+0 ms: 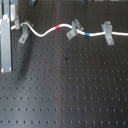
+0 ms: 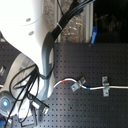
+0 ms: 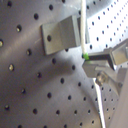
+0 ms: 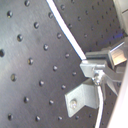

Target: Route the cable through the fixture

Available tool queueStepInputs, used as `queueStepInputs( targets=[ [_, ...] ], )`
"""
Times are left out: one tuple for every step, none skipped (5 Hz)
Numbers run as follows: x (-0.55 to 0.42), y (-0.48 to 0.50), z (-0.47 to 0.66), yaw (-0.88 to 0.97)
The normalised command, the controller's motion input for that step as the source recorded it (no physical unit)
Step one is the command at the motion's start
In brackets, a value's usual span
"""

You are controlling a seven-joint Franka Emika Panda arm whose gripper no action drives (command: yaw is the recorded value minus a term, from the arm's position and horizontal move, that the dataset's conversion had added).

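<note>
Two clips point(image 1: 73, 29) already carry the cable point(image 1: 42, 34); my pincer point(image 3: 91, 60) grips it beside the third fixture point(image 3: 61, 35), fingertips blurred.

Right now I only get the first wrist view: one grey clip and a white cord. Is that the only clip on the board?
Observer: No. The first exterior view shows three in a row: left clip, middle clip, right clip.
Operator: Does the cord reach the others?
Observer: Yes. The cable runs on past the middle clip and the right clip at fork height, then off the first exterior view's right edge.
Operator: Any marks on it?
Observer: Two. A red band sits on the first exterior view's left of the middle clip, and a blue band sits on its right.
</note>
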Motion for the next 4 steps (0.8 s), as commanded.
queueStepInputs(
  targets=[
    [-0.353, -0.068, 0.18, -0.09],
    [-0.255, -0.05, 0.29, -0.18],
    [-0.141, -0.032, 0.23, -0.2],
    [-0.124, -0.04, 0.0, -0.01]
  ],
)
